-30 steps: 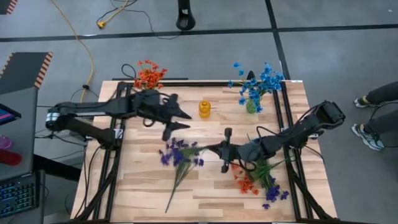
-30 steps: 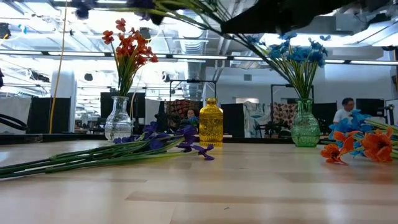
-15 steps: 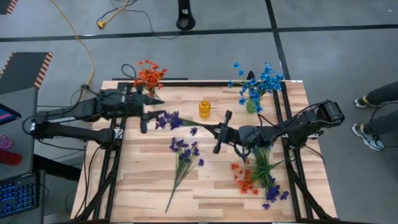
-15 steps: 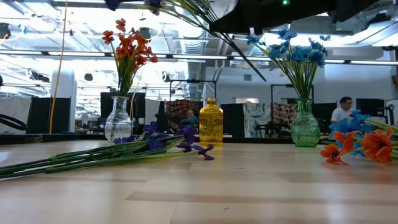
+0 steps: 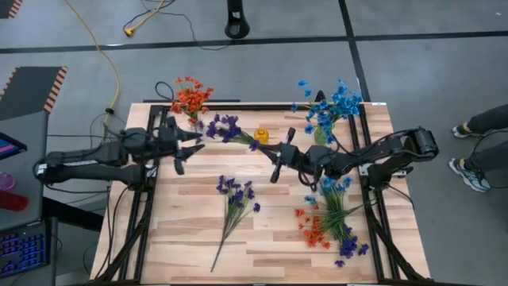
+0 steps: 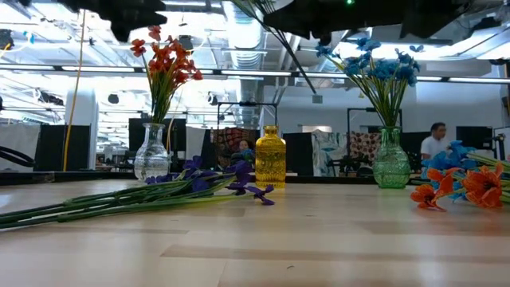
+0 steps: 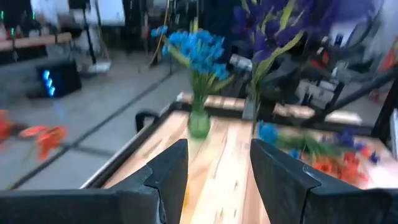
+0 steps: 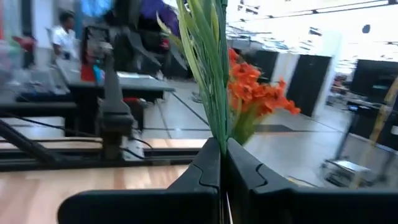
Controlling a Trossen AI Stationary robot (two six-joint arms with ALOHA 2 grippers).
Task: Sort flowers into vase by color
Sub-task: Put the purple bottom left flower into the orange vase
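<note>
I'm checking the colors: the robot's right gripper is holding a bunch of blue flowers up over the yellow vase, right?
Not quite. The flowers in the right gripper are purple flowers, not blue; the high view shows this. The blue ones stand in the green vase. The rest is right: the bunch is held up over the yellow vase.

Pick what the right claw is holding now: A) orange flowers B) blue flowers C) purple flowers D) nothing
C: the right claw is shut on the stems of the purple flowers, carried in the air near the yellow vase; the left claw is open and empty.
</note>
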